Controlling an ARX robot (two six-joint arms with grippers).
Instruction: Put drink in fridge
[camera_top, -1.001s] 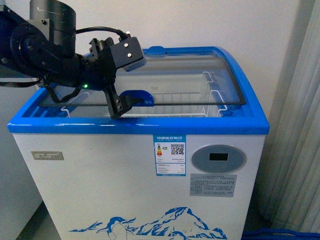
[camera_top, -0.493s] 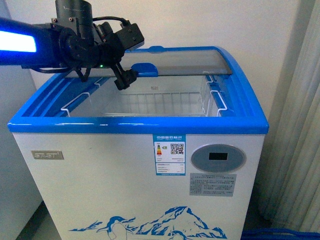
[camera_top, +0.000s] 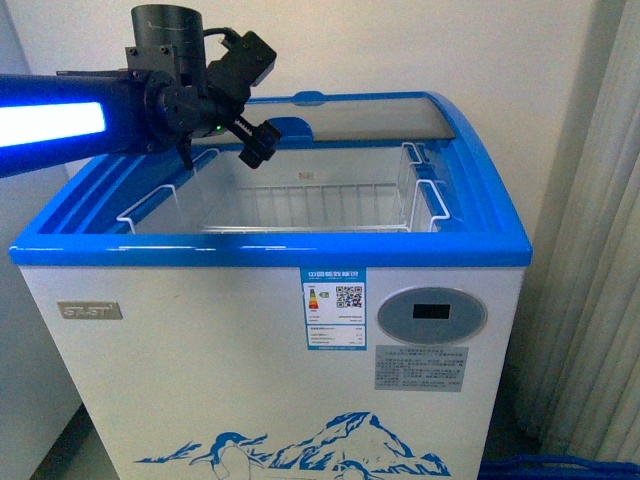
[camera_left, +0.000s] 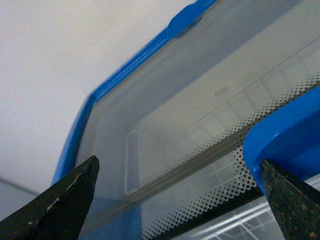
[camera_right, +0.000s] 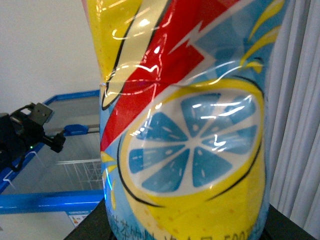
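Left gripper (camera_top: 256, 151): my fingers are apart, at 11 o'clock over the open fridge (camera_top: 270, 246), beside the lid handle (camera_top: 292, 128).
Right gripper (camera_right: 187, 233): I clamp the drink (camera_right: 190, 125) (only its label shows).

drink (camera_right: 190, 140): upright bottle with a glossy yellow, red and light-blue label showing a lemon slice; fills the right wrist view.
fridge (camera_top: 200, 400): white chest, blue rim, penguin-and-mountain decal, oval grey display.
glass lid (camera_top: 370, 118): slid to the rear, top open.
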